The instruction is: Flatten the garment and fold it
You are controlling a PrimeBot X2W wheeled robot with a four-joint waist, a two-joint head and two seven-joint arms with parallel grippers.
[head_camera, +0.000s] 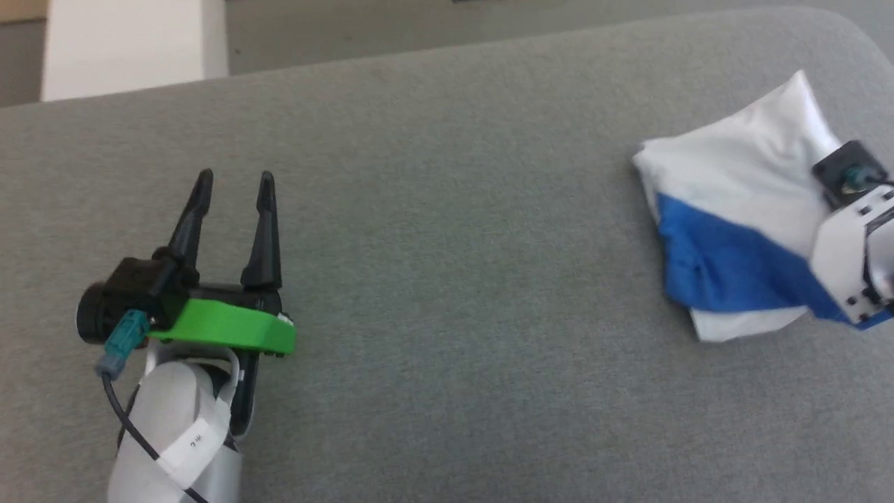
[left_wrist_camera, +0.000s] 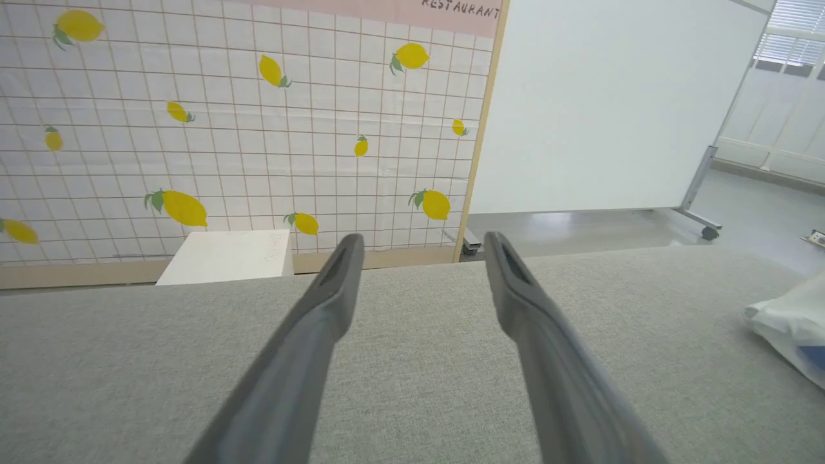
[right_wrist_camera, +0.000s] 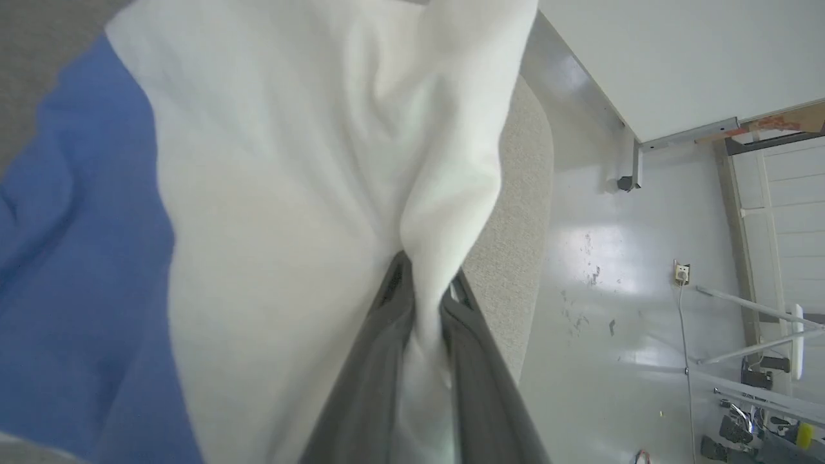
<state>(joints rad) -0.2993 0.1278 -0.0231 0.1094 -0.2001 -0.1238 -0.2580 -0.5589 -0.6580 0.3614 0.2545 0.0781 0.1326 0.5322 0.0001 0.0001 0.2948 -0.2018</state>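
Observation:
The garment, white with a bright blue part, lies bunched at the far right of the grey surface. In the right wrist view my right gripper is shut on a fold of the garment's white fabric, which bulges up between the two dark fingers. In the head view that arm's wrist covers the garment's right side. My left gripper stands open at the lower left, well apart from the garment, with nothing between its fingers. An edge of the garment appears at the far right of the left wrist view.
The grey padded surface has a rounded far-right corner close beside the garment. Beyond its far edge stand a lemon-patterned wall, a small white block and a white rolling board on a glossy floor.

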